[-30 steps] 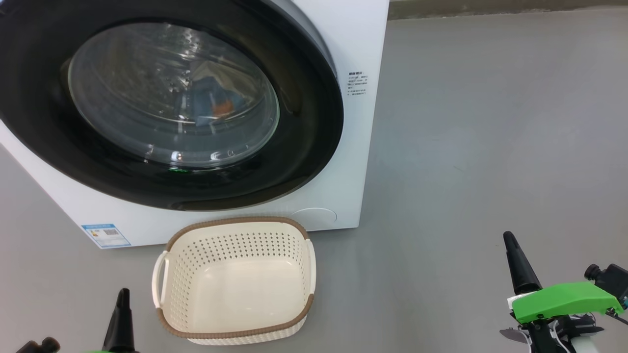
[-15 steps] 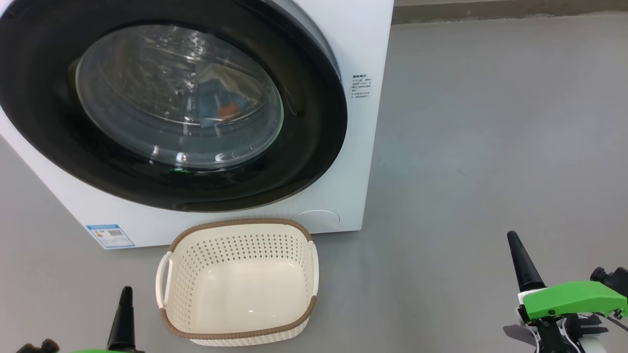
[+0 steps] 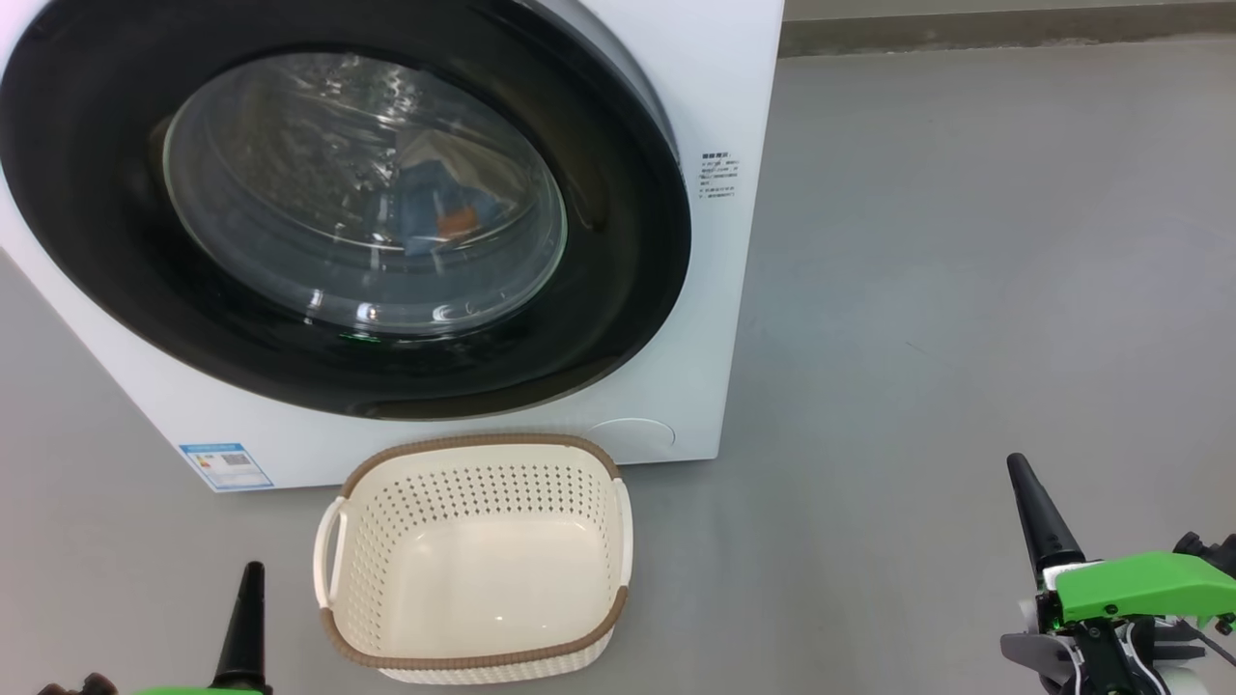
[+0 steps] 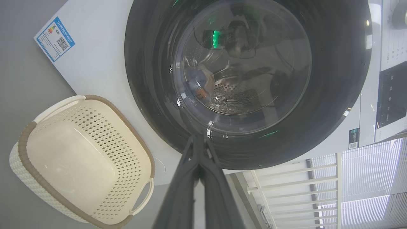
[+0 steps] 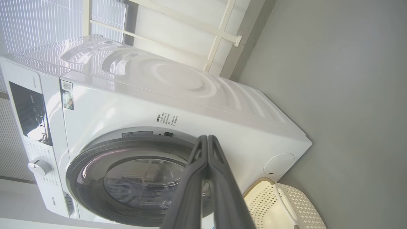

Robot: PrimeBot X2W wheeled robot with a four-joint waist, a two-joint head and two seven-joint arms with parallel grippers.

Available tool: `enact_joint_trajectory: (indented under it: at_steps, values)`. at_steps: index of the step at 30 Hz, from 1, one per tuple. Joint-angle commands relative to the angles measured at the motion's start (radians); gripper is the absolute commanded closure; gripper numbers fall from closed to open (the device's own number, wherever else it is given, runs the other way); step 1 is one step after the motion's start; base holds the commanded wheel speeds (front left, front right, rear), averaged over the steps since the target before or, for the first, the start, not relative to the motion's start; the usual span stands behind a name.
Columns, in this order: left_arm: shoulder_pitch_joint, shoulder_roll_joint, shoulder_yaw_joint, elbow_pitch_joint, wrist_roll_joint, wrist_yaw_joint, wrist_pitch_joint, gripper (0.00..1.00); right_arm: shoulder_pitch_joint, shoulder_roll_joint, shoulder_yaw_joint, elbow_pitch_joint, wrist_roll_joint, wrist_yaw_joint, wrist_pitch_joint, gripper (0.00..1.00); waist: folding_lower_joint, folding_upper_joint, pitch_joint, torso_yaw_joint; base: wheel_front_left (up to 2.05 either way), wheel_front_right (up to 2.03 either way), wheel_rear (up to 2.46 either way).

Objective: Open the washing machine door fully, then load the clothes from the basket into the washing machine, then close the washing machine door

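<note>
The washing machine [image 3: 734,87] stands in front of me with the washing machine door [image 3: 618,290] shut against it. Through the door's glass I see the clothes [image 3: 439,208], blue and cream with an orange spot, lying in the drum. The basket [image 3: 483,442] sits on the floor below the door, nothing in it. My left gripper [image 3: 253,571] is shut at the lower left, beside the basket, holding nothing. My right gripper [image 3: 1016,461] is shut at the lower right, well clear of the machine. The left wrist view looks past my left gripper [image 4: 198,138] at the door [image 4: 334,95], the clothes [image 4: 198,84] and the basket [image 4: 22,143].
Grey floor [image 3: 966,241] stretches to the right of the machine up to a wall base [image 3: 1004,29]. A blue label sticker [image 3: 224,465] and a round cover [image 3: 632,434] mark the machine's lower front. A control panel [image 5: 30,111] shows in the right wrist view.
The whole head picture has shifted a little right and down, so the camera has moved. Door, basket and both shut grippers look otherwise unchanged.
</note>
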State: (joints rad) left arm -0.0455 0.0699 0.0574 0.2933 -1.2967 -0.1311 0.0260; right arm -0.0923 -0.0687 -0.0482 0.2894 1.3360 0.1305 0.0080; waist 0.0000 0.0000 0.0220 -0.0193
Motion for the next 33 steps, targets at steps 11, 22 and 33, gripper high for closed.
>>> enact_joint_trajectory:
  at_steps: [11, 22, 33]
  values:
    - [-0.053, -0.002, 0.039, -0.039, -0.128, 0.000, 0.035, 1.00, -0.015, -0.002, -0.014, -0.037, 0.120, 0.001, 0.038, 1.00, 0.0000, 0.0000, -0.007, 0.007, 0.00, 0.00, 0.00]
    - [-0.059, -0.013, 0.050, -0.044, -0.241, 0.000, 0.068, 1.00, -0.015, 0.003, -0.036, -0.042, 0.222, 0.000, 0.071, 1.00, 0.0000, 0.0000, -0.014, 0.015, 0.00, 0.00, 0.00]
    - [-0.063, -0.020, 0.057, -0.048, -0.311, 0.000, 0.088, 1.00, -0.014, 0.007, -0.051, -0.045, 0.285, 0.000, 0.093, 1.00, 0.0000, 0.0000, -0.019, 0.019, 0.00, 0.00, 0.00]
